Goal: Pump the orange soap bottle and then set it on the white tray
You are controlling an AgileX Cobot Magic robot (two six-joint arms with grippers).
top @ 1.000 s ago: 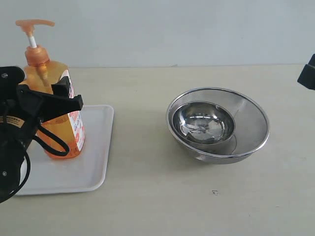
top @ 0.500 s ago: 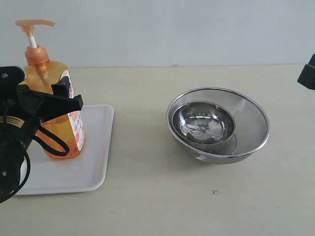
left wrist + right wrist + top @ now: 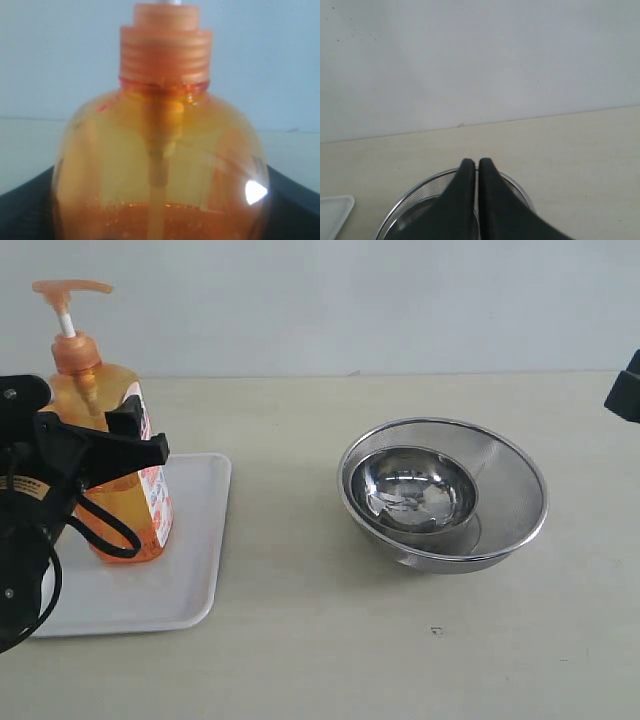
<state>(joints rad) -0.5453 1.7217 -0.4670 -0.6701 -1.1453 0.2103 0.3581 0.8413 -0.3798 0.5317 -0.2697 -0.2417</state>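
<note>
Orange soap bottle [image 3: 112, 390], probably slick and heavy, stands on white tray [image 3: 185, 580] at bench's left edge; left claw [image 3: 100, 445] pinches its body, right claw [image 3: 478, 165] pressed together.

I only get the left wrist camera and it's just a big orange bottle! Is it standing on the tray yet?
Observer: Yes, the orange soap bottle stands upright on the white tray.
Operator: Is its pump squished down?
Observer: No, the pump head stands raised, not pressed.
Operator: What's my other hand doing?
Observer: The right gripper is shut and empty, raised in front of the steel bowls.
</note>
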